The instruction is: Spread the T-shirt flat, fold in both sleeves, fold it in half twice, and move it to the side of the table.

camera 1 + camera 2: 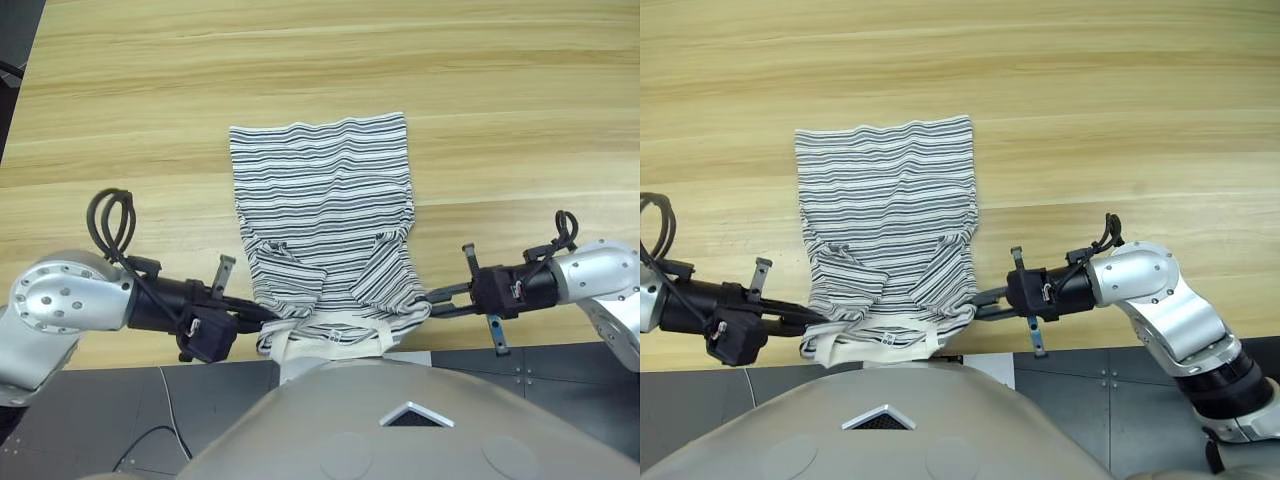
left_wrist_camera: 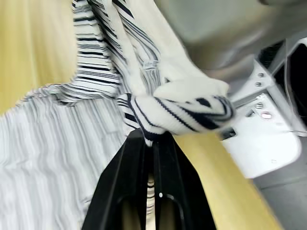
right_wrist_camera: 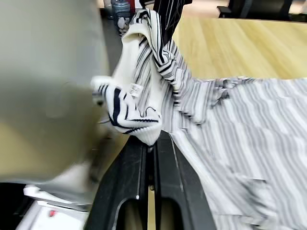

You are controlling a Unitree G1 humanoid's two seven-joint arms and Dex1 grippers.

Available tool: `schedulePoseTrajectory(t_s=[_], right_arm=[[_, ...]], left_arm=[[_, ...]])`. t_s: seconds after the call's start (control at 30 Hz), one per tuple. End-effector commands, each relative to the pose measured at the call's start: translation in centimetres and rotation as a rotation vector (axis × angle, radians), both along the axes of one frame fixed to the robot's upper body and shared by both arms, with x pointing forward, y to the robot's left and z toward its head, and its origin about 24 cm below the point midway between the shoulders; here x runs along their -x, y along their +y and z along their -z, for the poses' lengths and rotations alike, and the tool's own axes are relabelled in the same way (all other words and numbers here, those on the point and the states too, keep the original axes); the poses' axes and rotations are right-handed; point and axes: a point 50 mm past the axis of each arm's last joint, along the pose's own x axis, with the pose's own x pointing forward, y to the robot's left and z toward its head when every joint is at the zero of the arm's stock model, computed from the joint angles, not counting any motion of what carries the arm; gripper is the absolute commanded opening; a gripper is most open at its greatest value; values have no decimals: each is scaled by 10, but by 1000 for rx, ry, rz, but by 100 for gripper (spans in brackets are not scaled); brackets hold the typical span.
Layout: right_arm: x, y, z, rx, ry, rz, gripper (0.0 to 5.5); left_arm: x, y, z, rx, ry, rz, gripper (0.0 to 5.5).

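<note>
T-shirt (image 1: 325,200), striped, lies lengthwise on the table (image 1: 520,90) with both sleeves folded in over its middle. Its hem points toward the table's far side and its collar end is bunched at the table's near edge. At that edge the left gripper (image 1: 265,320) is clamped on one shoulder corner, and the right gripper (image 1: 432,298) is pinched tight on the opposite corner

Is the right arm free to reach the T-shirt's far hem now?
Probably not yet: the right gripper has its jaws shut on a near corner of the T-shirt, so it must release first or drag cloth along. Nothing lies across the far hem.
</note>
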Motion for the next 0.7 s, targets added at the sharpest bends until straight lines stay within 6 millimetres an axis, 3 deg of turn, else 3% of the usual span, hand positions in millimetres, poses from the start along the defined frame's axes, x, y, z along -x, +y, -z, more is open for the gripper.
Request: schedulePoseTrajectory(t_s=[0.03,0.27,0.37,0.57,0.7], right_arm=[[-37,2,-5,-4,-144,86,12],[-106,11,-9,-7,-357,262,12],[-127,17,-9,-8,-405,312,12],[-162,36,5,46,-464,420,12],[-172,44,20,87,-464,450,12]], left_arm=[[-41,8,-6,38,-53,-130,10],[-91,12,-13,150,-149,-274,10],[-113,18,-9,156,-173,-358,10],[-155,26,18,105,-187,-506,10],[-173,27,40,57,-159,-578,10]])
